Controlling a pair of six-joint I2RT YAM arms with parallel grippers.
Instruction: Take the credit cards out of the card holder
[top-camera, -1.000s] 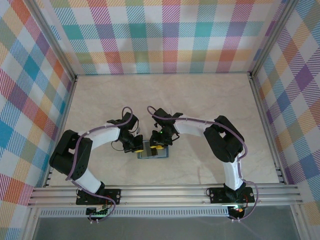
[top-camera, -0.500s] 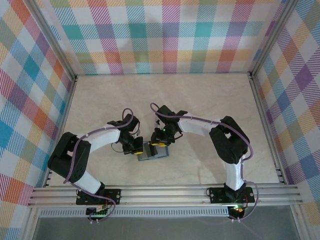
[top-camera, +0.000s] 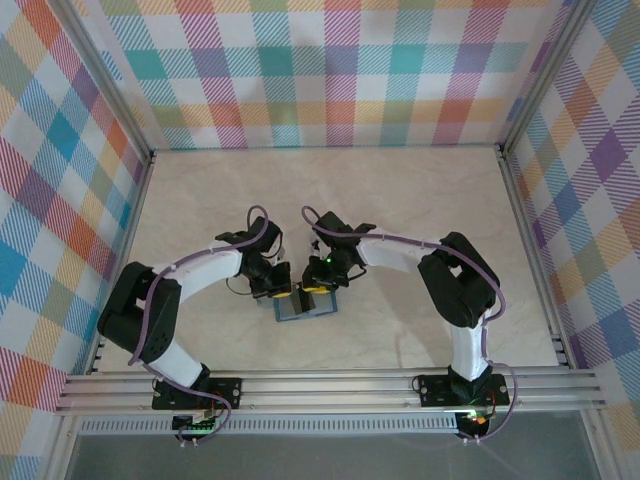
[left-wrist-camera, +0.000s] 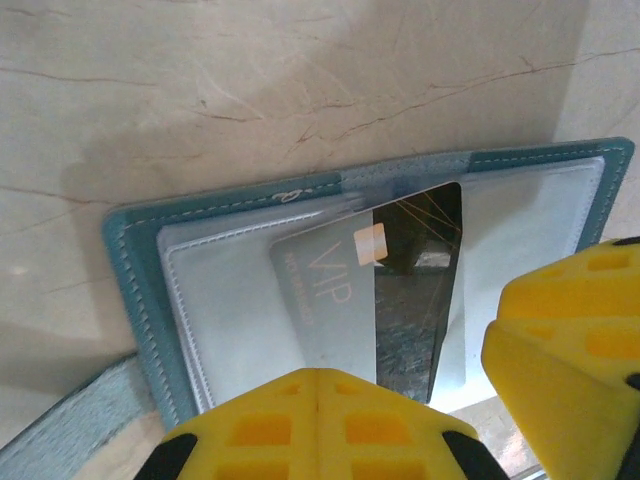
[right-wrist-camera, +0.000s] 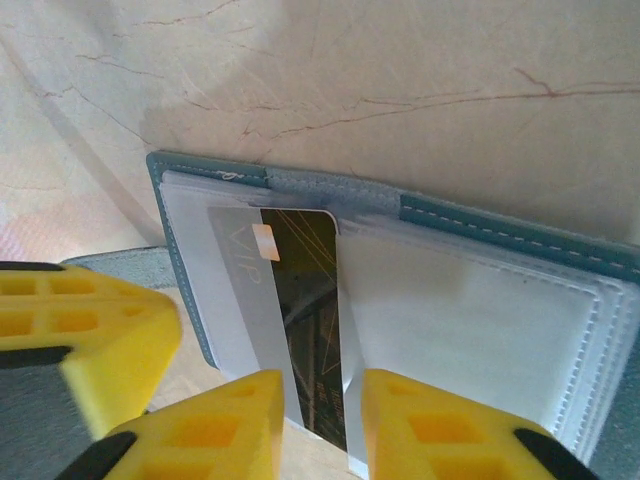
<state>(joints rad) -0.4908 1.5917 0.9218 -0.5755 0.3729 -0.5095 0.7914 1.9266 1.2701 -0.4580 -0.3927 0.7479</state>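
Between right gripper (right-wrist-camera: 322, 415) tips, credit cards (right-wrist-camera: 300, 300); tucked in open card holder (right-wrist-camera: 500, 232)

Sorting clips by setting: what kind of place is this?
Probably a lab robot cell, not a home: plaid-patterned walls box in a marble-look table, with aluminium rails along its near edge.

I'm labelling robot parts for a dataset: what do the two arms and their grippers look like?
The left arm and right arm have white links, black joints and purple cables; the left gripper and right gripper have yellow fingers with square recesses.
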